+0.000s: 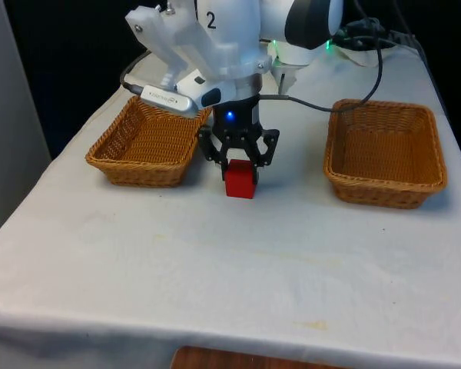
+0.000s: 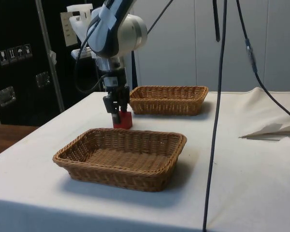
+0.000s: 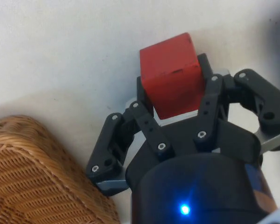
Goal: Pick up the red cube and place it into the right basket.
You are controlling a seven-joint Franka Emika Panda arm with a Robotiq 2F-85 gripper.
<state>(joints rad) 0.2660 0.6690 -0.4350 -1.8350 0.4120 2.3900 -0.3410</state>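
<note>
step: grasp | end effector (image 1: 240, 163) clamped around red cube (image 1: 240, 179) on tabletop (image 1: 230, 261) | next: lift, carry sideways to right basket (image 1: 386, 152)

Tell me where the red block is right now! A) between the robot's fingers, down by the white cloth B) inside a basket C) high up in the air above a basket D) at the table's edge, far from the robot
A: the red block sits between the two fingers, low at the white cloth, between the baskets.
</note>
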